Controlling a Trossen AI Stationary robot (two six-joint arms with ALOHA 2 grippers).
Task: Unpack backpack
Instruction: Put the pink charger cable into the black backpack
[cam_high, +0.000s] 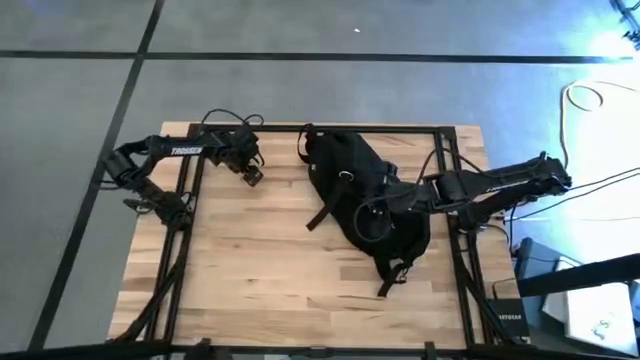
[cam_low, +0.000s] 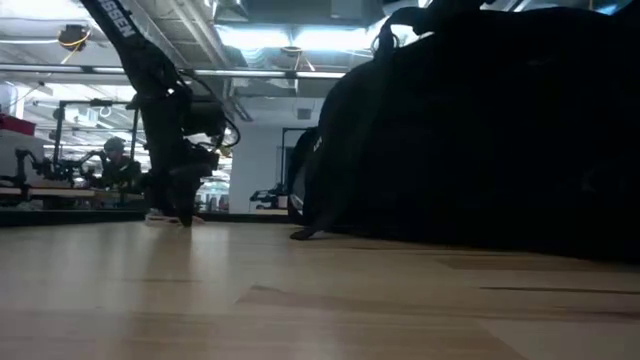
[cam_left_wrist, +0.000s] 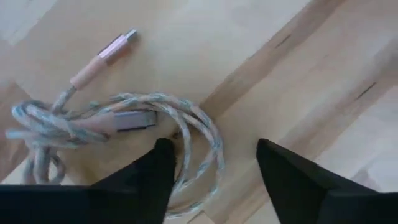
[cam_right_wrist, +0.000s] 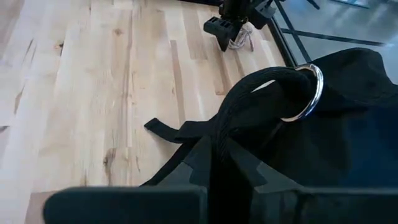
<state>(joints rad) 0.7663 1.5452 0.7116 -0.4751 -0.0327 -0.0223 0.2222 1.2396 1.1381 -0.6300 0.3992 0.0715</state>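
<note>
The right tool (cam_right_wrist: 225, 163), closest in, is clenched on a strap (cam_right_wrist: 249, 106) of the backpack (cam_high: 365, 195), mid-surface. The left tool (cam_left_wrist: 211, 165) hangs released over a coiled cable (cam_left_wrist: 93, 121) on the wooden surface (cam_high: 260, 270). The cable looks just set out; next, I'd guess, back to the backpack.

The dark left gripper (cam_high: 252, 177) hangs low near the bench's far left edge, fingers spread. The dark right gripper (cam_high: 372, 213) reaches toward the bench's middle, fingers pinched together.

Bare table (cam_high: 250, 270) beside backpack (cam_high: 350, 175)
</note>
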